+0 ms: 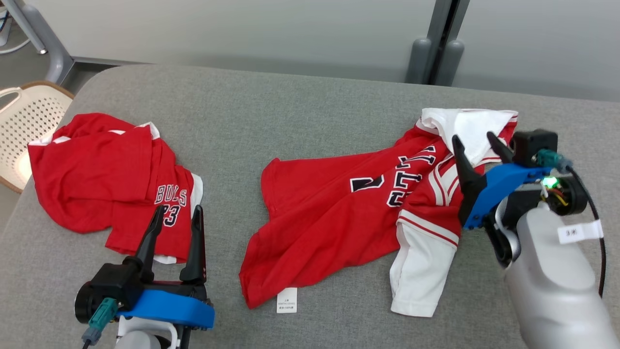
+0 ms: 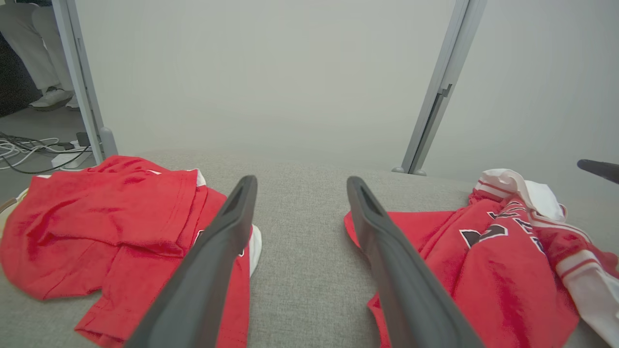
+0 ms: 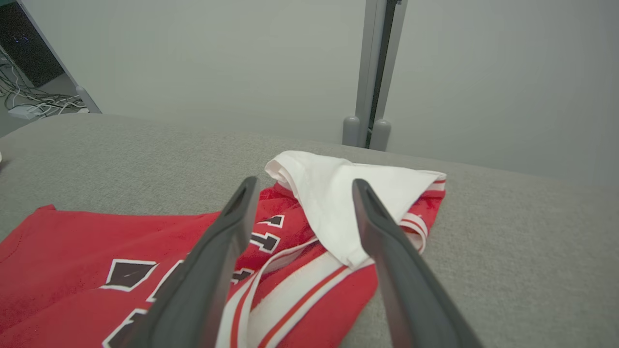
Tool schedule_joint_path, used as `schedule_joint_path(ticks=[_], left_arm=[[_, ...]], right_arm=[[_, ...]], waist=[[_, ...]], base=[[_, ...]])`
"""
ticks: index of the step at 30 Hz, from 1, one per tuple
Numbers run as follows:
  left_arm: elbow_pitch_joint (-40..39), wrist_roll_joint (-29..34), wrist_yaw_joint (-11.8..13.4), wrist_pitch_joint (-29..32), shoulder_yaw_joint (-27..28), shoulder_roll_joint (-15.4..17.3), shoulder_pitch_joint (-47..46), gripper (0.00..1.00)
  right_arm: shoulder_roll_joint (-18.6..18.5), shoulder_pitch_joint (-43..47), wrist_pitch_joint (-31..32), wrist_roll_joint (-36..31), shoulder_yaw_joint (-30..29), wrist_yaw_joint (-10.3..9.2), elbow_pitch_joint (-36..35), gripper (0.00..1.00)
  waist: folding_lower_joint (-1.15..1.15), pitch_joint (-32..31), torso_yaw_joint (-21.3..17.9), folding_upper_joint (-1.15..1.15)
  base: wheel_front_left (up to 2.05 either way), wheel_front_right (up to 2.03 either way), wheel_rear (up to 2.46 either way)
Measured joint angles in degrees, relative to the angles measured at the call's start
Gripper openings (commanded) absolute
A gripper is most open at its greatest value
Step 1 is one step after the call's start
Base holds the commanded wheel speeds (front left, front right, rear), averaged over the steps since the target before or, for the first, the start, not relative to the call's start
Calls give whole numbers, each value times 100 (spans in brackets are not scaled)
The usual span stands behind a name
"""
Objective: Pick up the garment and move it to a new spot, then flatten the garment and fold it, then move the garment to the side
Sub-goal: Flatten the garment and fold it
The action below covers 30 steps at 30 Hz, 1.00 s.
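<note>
The garment (image 1: 319, 218) is a red jersey with white sleeves and dark lettering, lying crumpled and partly spread on the grey table (image 1: 290, 111), centre right. It shows too in the left wrist view (image 2: 483, 270) and the right wrist view (image 3: 72, 241). My right gripper (image 1: 473, 137) hovers open above its white upper sleeve (image 3: 338, 193), nothing between the fingers (image 3: 304, 180). My left gripper (image 1: 178, 209) stands open near the front left, holding nothing (image 2: 301, 180).
A second red garment (image 1: 97, 169) marked "BULLS 23" lies bunched at the table's left, just past my left fingertips (image 2: 106, 212). A pale basket (image 1: 29, 121) sits off the left edge. Partition posts (image 1: 431, 58) stand behind. A person's legs (image 2: 29, 48) are far left.
</note>
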Motion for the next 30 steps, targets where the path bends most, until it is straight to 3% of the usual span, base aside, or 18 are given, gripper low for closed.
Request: schedule_joint_path(ticks=[4,11,14,21,30], left_arm=[[-11,-1,19,0,34,18,156,100],[-75,-44,44,-1,122,64,324,100],[-92,-57,62,-1,134,63,328,100],[-76,-62,68,-1,66,18,288,100],[-55,-70,52,-1,23,-34,231,100]], right_arm=[[71,803,277,181,357,0,-940,100],[178,2153,1368,177,950,0,-3097,100],[196,2471,1844,51,1173,0,-3673,100],[207,2607,2510,-205,1371,1,-3979,100],[210,2210,2764,-895,1424,1,-3275,100]], waist=[[0,-172,-124,0],[0,-260,-249,0],[0,-242,-264,0],[0,-183,-161,0],[0,-59,46,0]], base=[[0,0,0],[0,0,0],[0,0,0],[0,0,0],[0,0,0]])
